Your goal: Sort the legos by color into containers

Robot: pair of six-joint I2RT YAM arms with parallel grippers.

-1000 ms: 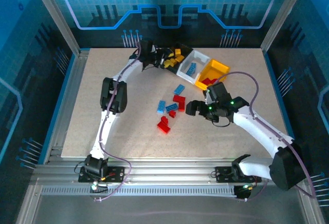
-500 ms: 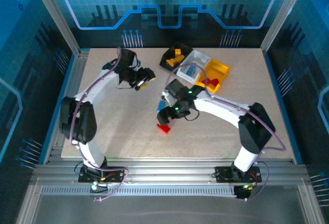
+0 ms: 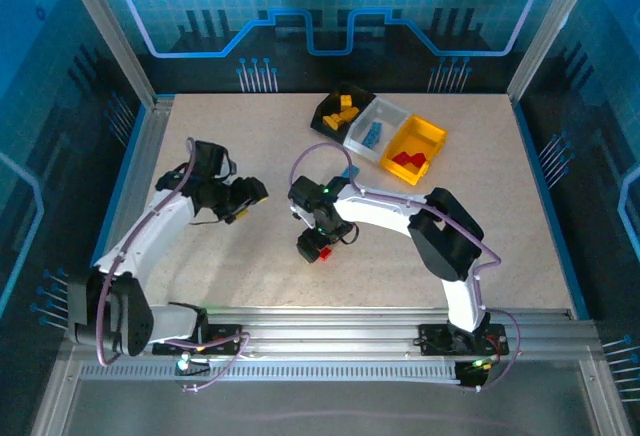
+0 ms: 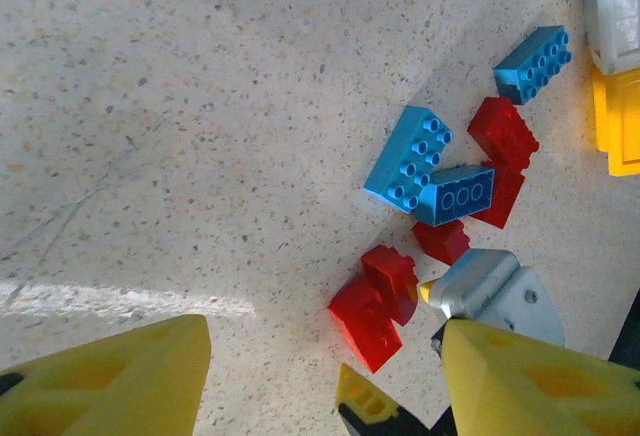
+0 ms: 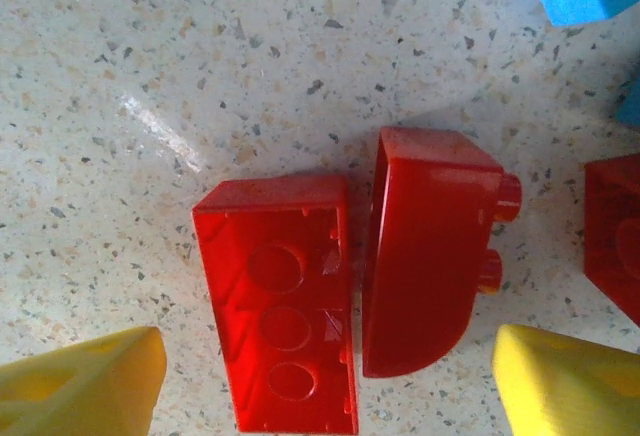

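Observation:
My right gripper [image 3: 312, 247] hangs low over two red legos lying side by side, an upside-down brick [image 5: 285, 341] and a rounded one [image 5: 425, 266]. Its yellow fingers [image 5: 85, 381] stand open on either side of the pair, touching neither. My left gripper [image 3: 245, 196] is open and empty to the left of the pile, its fingers [image 4: 110, 376] wide apart. In the left wrist view blue legos [image 4: 408, 156] and red legos [image 4: 503, 131] lie loose beyond the red pair [image 4: 375, 301]. The black container [image 3: 340, 111], white container [image 3: 375, 128] and yellow container [image 3: 413, 146] stand in a row at the back.
The black bin holds yellow-orange bricks, the white one blue, the yellow one red. My right arm [image 3: 400, 211] stretches across the pile and hides most of it from above. Metal rails [image 3: 320, 331] run along the table's near edge.
My left arm swung from the black bin back to the left and nearer. My right gripper crossed the pile to the left and came down over the two red bricks, its jaws narrowing.

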